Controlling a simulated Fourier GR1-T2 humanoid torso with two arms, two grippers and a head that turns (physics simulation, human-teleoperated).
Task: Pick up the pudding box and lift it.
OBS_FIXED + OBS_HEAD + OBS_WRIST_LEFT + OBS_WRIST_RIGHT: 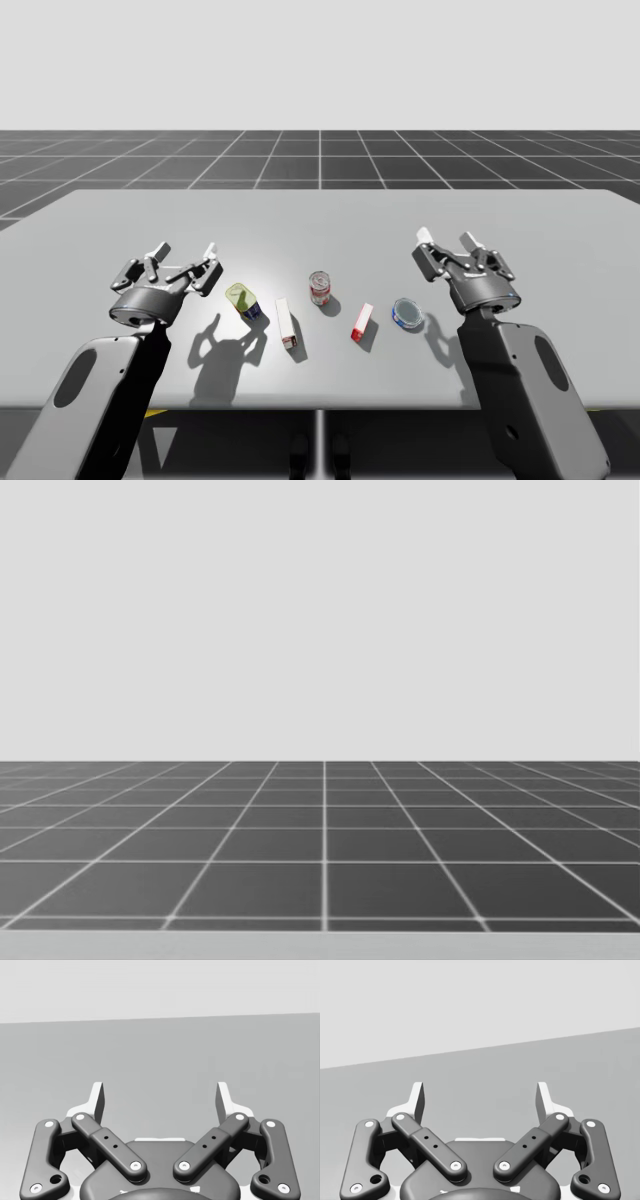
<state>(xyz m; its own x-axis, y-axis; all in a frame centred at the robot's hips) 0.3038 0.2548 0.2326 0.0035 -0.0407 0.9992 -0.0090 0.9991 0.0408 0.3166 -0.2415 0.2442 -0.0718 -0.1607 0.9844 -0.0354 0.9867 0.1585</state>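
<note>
Two boxes lie near the table's front middle in the high view: a small red and white box and a long white box with a reddish end. I cannot tell which is the pudding box. My left gripper hovers open to the left of them, nothing between its fingers. My right gripper hovers open to their right and further back. In the left wrist view my left gripper has its fingers spread over bare grey table. In the right wrist view my right gripper stands equally spread.
A green-lidded container lies tipped beside the long white box. A red and white can stands between the boxes, and a flat blue round tin lies right of the small box. The grey table stretches back; its far edge shows in the head view.
</note>
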